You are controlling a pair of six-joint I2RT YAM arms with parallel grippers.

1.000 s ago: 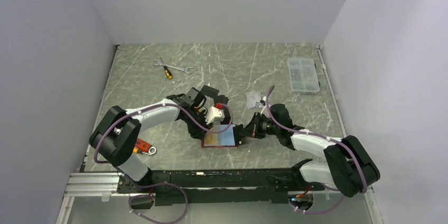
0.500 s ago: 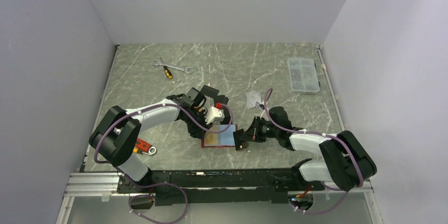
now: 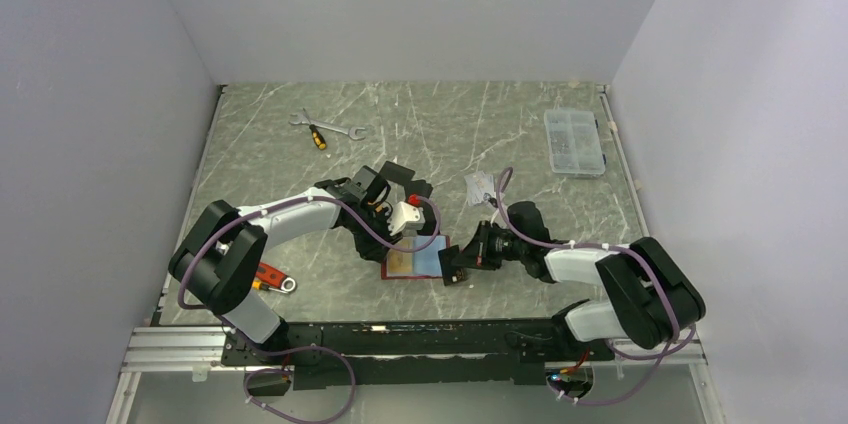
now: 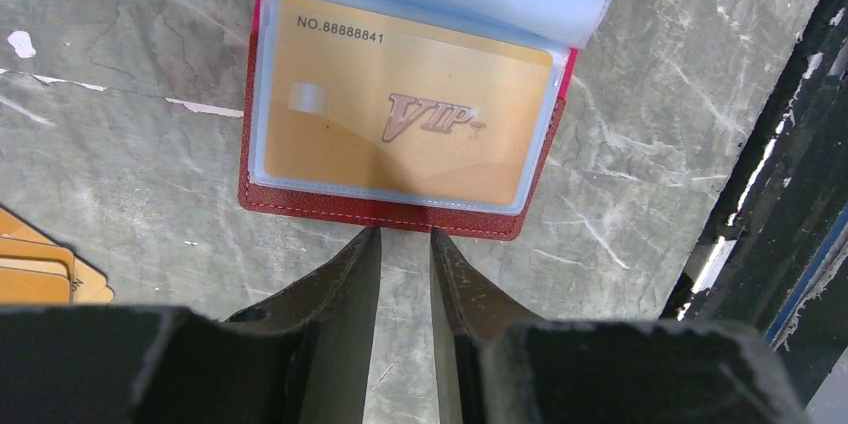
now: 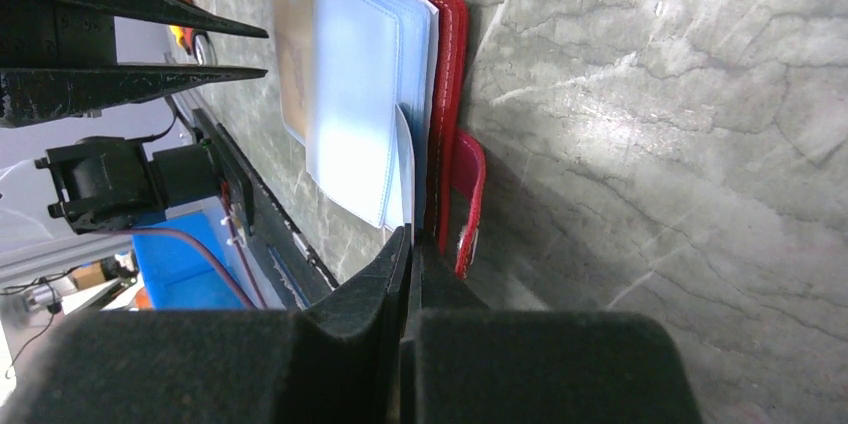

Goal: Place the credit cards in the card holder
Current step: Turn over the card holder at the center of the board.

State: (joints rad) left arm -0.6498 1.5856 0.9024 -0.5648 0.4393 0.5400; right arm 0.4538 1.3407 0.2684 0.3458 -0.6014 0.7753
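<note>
1. Credit cards (image 4: 35,269) look thin, stiff and slick. Spare orange ones lie near the open card holder (image 4: 400,214), and one is already sleeved. I'd pinch a card by its edge.
2. Left gripper (image 4: 405,236) hovers just short of the holder, jaws slightly apart and empty.
3. Right gripper (image 5: 410,239) is closed, seemingly pinching a thin black card (image 5: 355,94).
4. Marbled table (image 4: 130,94) looks hard and smooth; grey walls (image 3: 400,4) box me in.

Number: NO.88888841, printed on the orange card (image 4: 400,119) sleeved in the card holder (image 4: 380,212).
Emblem: VIP, mid-card.
</note>
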